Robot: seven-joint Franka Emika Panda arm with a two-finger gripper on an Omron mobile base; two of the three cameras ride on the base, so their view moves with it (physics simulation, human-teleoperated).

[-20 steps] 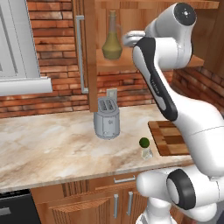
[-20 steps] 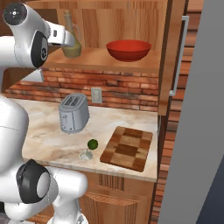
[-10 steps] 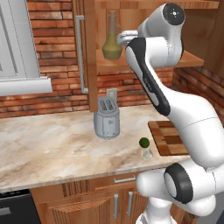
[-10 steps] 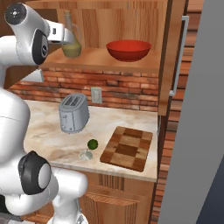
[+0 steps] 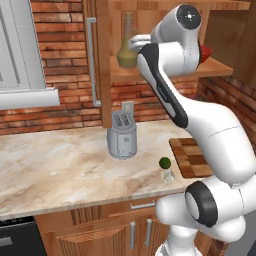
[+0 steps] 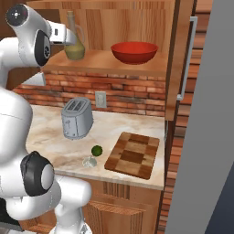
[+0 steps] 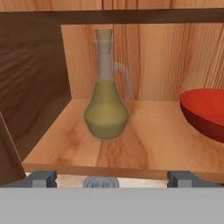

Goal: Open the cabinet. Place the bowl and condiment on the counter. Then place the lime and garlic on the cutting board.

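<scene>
While the arm is reaching up toward the open cabinet [image 6: 183, 50], the claw [image 7: 111, 178] is standing spread wide, its two dark finger tips [image 7: 40, 178] far apart at the front edge of the shelf [image 7: 144, 144], gripping nothing and touching nothing. One condiment bottle [image 7: 106, 109] is sitting upright on the shelf straight ahead of the claw, set back from the shelf edge and apart from the tips. One red bowl [image 6: 134, 52] is resting on the same shelf, off to the bottle's right, not touching it.

Down on the table [image 5: 55, 165], one lime [image 6: 96, 150] is lying near the front edge. Just beside it, a small pale object, likely the garlic [image 6: 89, 161], is sitting; too small to make out in detail. One cutting board [image 6: 133, 154] is lying flat to the right of the lime, with nothing on it. One grey toaster [image 6: 76, 118] is standing further back, left of the board, below the shelf.

Cabinet doors are hanging open, each showing one long silver handle [image 5: 91, 62].
</scene>
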